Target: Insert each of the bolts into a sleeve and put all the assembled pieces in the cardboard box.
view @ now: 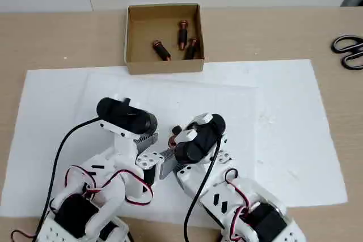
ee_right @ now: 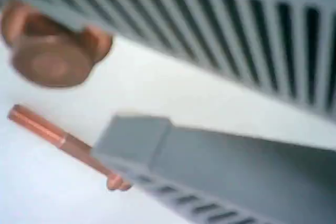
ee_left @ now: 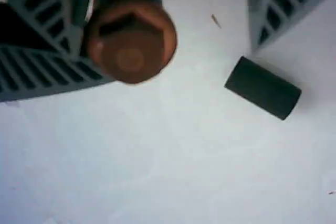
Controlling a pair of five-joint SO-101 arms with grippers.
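Left wrist view looks straight onto the copper hex head of a bolt (ee_left: 131, 43), held upright with its shank aimed down at the white paper (ee_left: 157, 171). The right gripper (ee_right: 60, 66) seems clenched on it, though the blur leaves that unsure. The black sleeve (ee_left: 262, 87) lies on its side on the paper, below and to one side of those jaws, its long axis crosswise to the bolt's, in no grasp. The left gripper (view: 156, 150) hangs nearest it; whether its jaws are parted I cannot tell. A second bolt (ee_right: 63, 140) lies flat beneath the right jaws. Beyond both, the cardboard box (view: 164, 67) on the counter (view: 57, 32) holds three assembled pieces (view: 182, 33). No writing is readable.
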